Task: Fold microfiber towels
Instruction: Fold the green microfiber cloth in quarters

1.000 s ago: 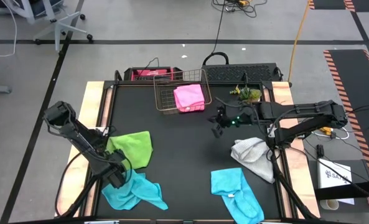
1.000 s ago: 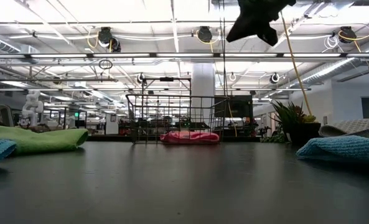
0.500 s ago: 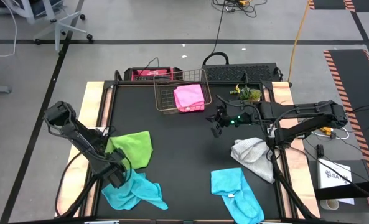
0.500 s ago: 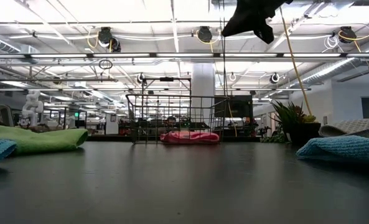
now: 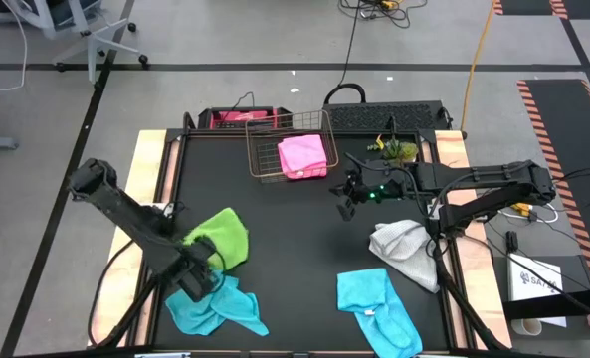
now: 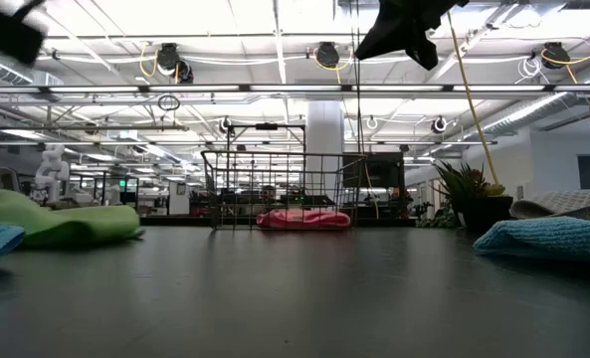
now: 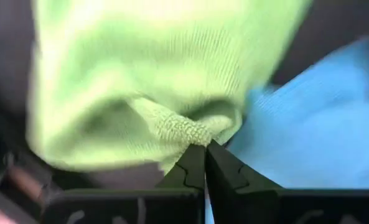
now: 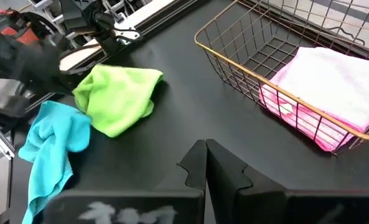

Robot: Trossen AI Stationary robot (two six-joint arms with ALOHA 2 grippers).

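left wrist view: a corner of the soft lime green microfiber towel (image 7: 153, 81) is clamped by the left gripper (image 7: 205, 148), beside the crumpled turquoise towel (image 7: 321, 118); the right gripper (image 8: 206, 147) is held shut on nothing.

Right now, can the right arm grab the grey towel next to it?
Probably yes. The right gripper hangs shut above the table, holding nothing, and the grey towel lies uncovered close to it at the table's right edge. Nothing sits between them; it would only need to open and come down.

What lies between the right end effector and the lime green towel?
Only bare black table, as the high view shows; the right end effector hovers apart from the lime green towel.
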